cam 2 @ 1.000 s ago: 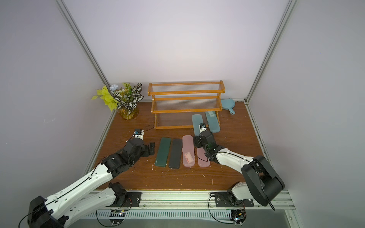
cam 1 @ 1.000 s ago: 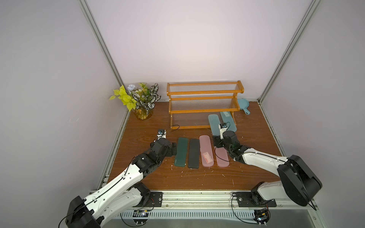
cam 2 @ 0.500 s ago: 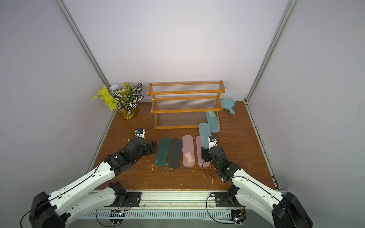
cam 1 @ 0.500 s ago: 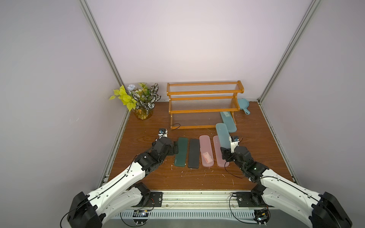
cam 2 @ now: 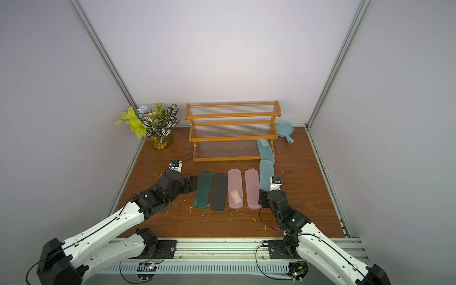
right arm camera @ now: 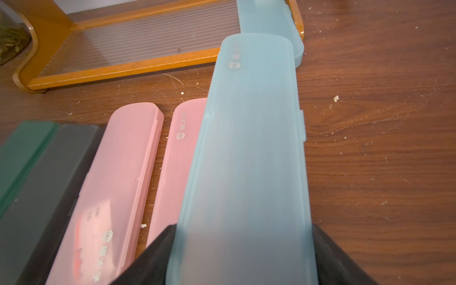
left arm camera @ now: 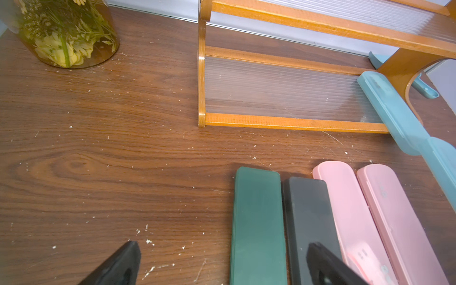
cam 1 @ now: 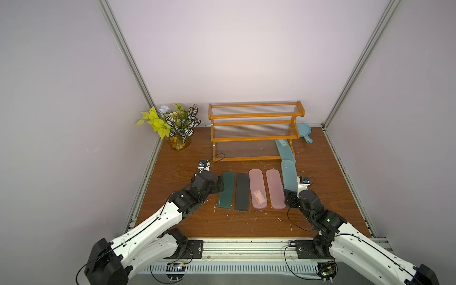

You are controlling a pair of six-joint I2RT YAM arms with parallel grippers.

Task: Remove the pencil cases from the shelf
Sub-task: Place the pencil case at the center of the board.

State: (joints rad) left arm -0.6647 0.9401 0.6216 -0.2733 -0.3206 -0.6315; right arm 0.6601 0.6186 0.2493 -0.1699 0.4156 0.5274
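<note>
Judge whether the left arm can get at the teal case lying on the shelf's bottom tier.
Probably not easily. The teal case lies at the shelf's right end. The open left gripper sits beside the dark green case, and the right gripper, shut on the other teal case, blocks that side.

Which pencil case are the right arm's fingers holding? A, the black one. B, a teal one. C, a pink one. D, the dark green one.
B: in the right wrist view the right arm's fingers clamp both sides of a teal case.
</note>
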